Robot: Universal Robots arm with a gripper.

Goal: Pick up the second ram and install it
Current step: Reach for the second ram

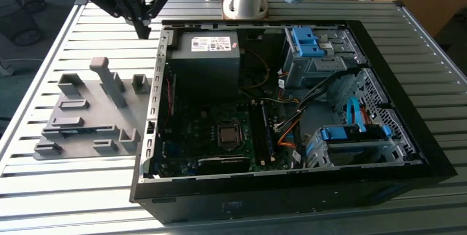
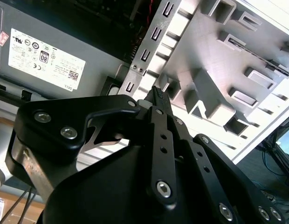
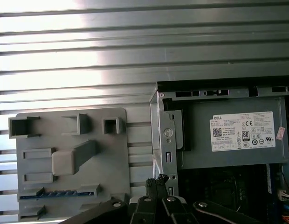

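Black claw, pinched shut, points down over the table beside the computer case.

The table is ribbed bare metal, shiny under the light. The holder tray is pale grey matt plastic. The power-supply box is smooth grey metal with a white paper label. The gripper is matt black metal.

The slatted metal bench carries an open computer case at its middle. A grey holder plate lies just beside the case, toward the bench edge on the exterior view's left. The arm's base stands at the far edge.
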